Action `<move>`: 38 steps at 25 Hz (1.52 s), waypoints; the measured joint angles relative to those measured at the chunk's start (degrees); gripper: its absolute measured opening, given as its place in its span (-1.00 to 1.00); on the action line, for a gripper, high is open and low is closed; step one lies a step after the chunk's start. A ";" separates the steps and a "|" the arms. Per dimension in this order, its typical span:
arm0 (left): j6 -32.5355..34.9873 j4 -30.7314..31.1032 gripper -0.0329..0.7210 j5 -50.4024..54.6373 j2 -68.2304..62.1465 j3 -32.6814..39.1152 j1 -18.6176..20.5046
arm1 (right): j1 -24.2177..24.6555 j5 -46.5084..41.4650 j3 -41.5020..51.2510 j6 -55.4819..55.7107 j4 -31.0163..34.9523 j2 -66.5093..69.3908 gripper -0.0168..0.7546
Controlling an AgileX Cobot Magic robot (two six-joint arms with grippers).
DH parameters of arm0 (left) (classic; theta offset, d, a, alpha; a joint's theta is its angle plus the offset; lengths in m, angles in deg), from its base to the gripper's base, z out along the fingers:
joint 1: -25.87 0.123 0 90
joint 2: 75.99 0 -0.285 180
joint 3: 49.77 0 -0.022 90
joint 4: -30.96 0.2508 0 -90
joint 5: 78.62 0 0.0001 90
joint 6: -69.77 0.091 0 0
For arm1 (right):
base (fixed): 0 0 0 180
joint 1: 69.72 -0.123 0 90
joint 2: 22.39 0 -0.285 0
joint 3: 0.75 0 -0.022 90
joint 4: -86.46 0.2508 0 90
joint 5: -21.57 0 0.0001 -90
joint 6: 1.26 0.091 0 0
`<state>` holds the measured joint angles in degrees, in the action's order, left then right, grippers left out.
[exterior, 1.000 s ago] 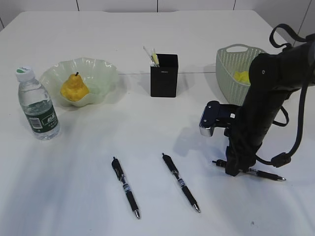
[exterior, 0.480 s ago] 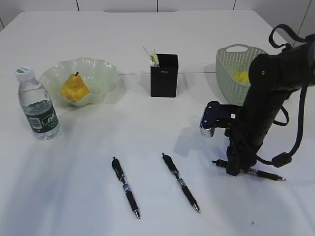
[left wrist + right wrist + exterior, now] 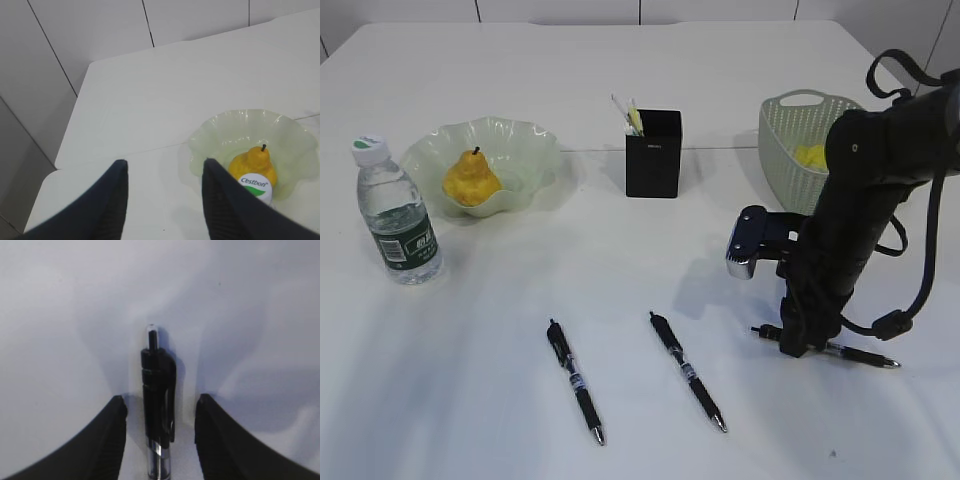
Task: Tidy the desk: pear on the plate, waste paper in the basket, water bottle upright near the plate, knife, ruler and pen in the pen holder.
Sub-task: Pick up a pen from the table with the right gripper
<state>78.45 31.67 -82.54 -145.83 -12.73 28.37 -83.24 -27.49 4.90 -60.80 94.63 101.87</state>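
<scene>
Nothing on the surface (image 3: 620, 70) has shifted since the earlier frames, and the right arm has barely stirred, its right tool (image 3: 159, 412) hanging low over the rightmost pen (image 3: 158, 405). That pen lies flat between the two dark fingers (image 3: 107, 440) with a gap on each side, so the right tool is released and straddles it without touching. Two more pens lie apart nearer the middle: one (image 3: 575, 381) to the left, one (image 3: 688, 371) beside it. The pear (image 3: 470, 178) sits in the plate (image 3: 535, 150), the water bottle (image 3: 397, 212) stands upright just beside it, and the pen holder (image 3: 653, 155) stands behind. Yellow waste paper (image 3: 810, 155) lies in the basket (image 3: 782, 135). The left tool (image 3: 162, 200) is released and empty above the plate's edge.
</scene>
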 joint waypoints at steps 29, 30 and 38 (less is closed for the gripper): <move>0.00 0.00 -0.01 -0.10 0.00 0.00 0.00 | 0.00 -0.52 -0.67 1.09 0.34 1.01 -0.08; 0.00 0.00 -0.01 -0.10 0.00 0.00 0.00 | 0.00 -0.52 -0.67 1.09 0.34 1.01 -0.08; 0.00 0.00 -0.01 -0.10 0.00 0.00 0.00 | 0.00 -0.63 -0.67 1.09 -0.16 1.01 -0.12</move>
<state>78.45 31.67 -82.64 -145.83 -12.73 28.37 -83.24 -28.12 4.24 -59.71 94.47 102.89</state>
